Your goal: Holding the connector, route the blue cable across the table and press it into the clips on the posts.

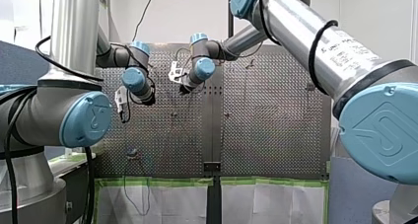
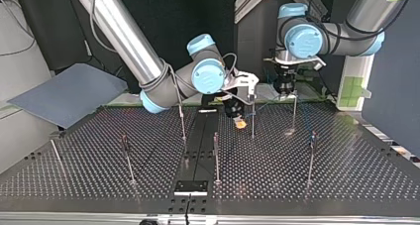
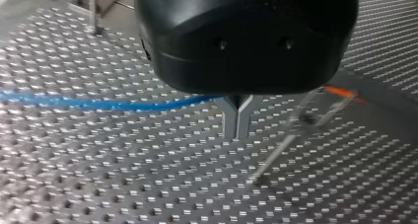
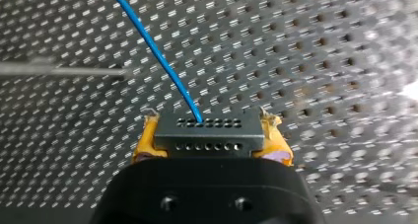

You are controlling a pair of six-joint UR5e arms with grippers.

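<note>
The dark grey rectangular connector (image 4: pixel 207 132) w/ two rows of pin holes is clamped between the yellow pads (image 4: pixel 144 144) of the right gripper (image 4: pixel 211 146). The thin blue cable (image 4: pixel 157 56) is seen leaving its face and running ahead of that gripper, just above the perforated metal table (image 4: pixel 320 46). The metal fingers (image 3: pixel 230 120) of the black left gripper (image 3: pixel 238 134) are brought together, w/ the cable arriving at their base from one side; whether it is nipped btwn them cannot be told. A thin metal post (image 3: pixel 276 150) topped by an orange clip (image 3: pixel 339 92) stands just beside those fingers, and no cable is seen in that clip. Risks from here: if the connector is swung too fast, the cable could be pulled taut vs. the left gripper and dragged out of the pads, or kinked at the connector (it exits there at an angle). The post could be knocked by the fingers, being so near, and the cable may be laid beside the clip rather than pressed into it if height is misjudged.
</note>
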